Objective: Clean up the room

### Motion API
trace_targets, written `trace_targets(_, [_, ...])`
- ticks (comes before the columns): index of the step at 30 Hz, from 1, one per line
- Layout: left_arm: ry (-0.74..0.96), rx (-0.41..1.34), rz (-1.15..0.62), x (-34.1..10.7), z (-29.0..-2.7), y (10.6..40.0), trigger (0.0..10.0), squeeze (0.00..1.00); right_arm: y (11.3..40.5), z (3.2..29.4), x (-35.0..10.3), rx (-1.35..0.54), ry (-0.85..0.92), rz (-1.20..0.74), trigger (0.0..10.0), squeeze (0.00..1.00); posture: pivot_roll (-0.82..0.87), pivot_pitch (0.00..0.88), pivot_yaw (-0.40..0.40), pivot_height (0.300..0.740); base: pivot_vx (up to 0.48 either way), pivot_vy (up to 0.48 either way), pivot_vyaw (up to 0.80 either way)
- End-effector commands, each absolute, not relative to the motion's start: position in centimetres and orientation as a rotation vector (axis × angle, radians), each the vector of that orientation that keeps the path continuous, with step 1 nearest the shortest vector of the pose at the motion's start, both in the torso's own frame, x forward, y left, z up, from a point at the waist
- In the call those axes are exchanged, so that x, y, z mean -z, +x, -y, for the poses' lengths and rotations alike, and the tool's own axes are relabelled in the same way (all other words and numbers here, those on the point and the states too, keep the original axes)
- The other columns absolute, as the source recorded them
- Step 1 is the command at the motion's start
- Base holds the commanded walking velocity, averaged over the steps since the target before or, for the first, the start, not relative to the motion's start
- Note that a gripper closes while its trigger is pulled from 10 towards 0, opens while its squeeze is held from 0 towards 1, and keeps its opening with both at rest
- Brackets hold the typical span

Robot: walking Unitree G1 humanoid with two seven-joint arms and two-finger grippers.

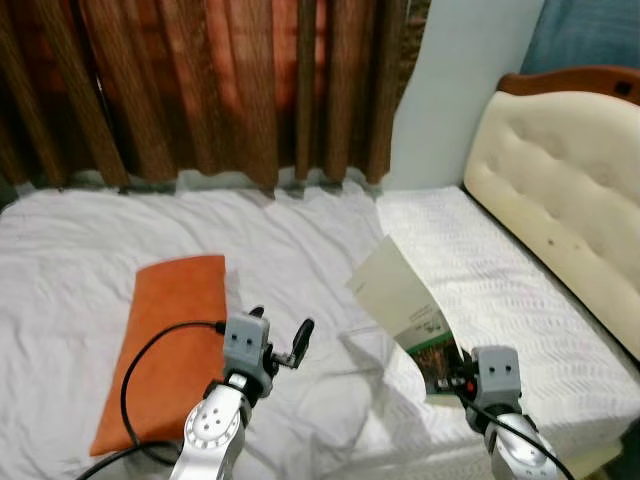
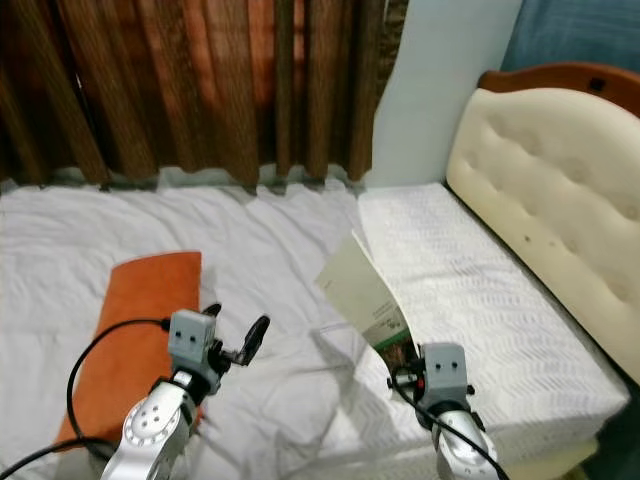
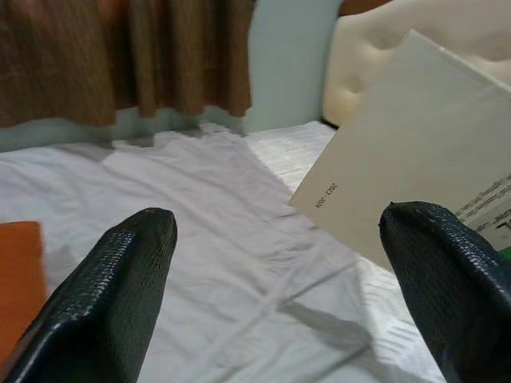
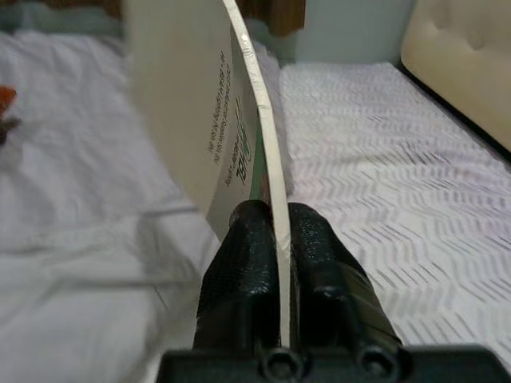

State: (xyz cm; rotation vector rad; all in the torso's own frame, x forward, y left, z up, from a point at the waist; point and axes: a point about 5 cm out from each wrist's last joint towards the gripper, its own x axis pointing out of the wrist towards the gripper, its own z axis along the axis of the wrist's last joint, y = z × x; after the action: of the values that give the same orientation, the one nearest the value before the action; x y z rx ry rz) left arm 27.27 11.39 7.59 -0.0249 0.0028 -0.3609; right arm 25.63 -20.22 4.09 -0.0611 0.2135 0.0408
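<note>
A thin cream booklet (image 1: 400, 295) with green print near its lower edge stands tilted above the white bed, and my right gripper (image 4: 279, 239) is shut on its bottom edge. The booklet's back (image 3: 415, 183) appears close in the left wrist view. My left gripper (image 1: 285, 350) is open over the rumpled sheet, just right of an orange pillow (image 1: 165, 345). Nothing lies between its fingers (image 3: 120, 295).
The bed (image 1: 90, 240) has a rumpled white sheet, with a textured white cover (image 1: 480, 260) on its right side. A cream padded headboard (image 1: 570, 190) stands at the right. Brown curtains (image 1: 200, 80) hang behind. A black cable (image 1: 140, 370) loops over the pillow.
</note>
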Motion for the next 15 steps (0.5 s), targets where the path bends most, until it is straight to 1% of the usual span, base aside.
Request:
trace_targets(1, [-0.013, 0.351, 0.005, -7.77, -11.92, 27.28, 10.0, 0.0, 26.28, 20.42, -5.17, -0.03, -0.057, -0.157, 0.0, 0.0, 0.0, 0.0, -0.07, 0.74, 0.0, -0.461, 0.0])
trace_targets(6, [-0.026, 0.35, -0.005, -7.66, -12.04, 27.52, 10.0, 0.0, 26.37, 20.32, -4.99, -0.034, -0.052, -0.161, 0.0, 0.0, 0.0, 0.0, -0.066, 0.74, 0.0, -0.454, 0.0])
trace_targets(8, [-0.026, 0.354, -0.008, -7.65, -12.1, 27.6, 10.0, 0.0, 26.41, 20.32, -4.98, -0.036, -0.053, -0.16, 0.0, 0.0, 0.0, 0.0, -0.066, 0.74, 0.292, -0.379, 0.0])
trace_targets(11, [-0.021, 0.361, -0.008, -7.66, -12.19, 27.73, 10.0, 0.0, 26.48, 20.35, -5.03, -0.038, -0.054, -0.157, 0.0, 0.0, 0.0, 0.0, -0.066, 0.74, 0.406, -0.251, 0.0])
trace_targets(15, [-0.008, 0.36, -0.01, -7.56, -12.68, 28.05, 10.0, 0.0, 26.45, 20.54, -5.14, -0.03, -0.04, -0.145, 0.0, 0.0, 0.0, 0.0, -0.064, 0.74, 0.433, 0.0, 0.0])
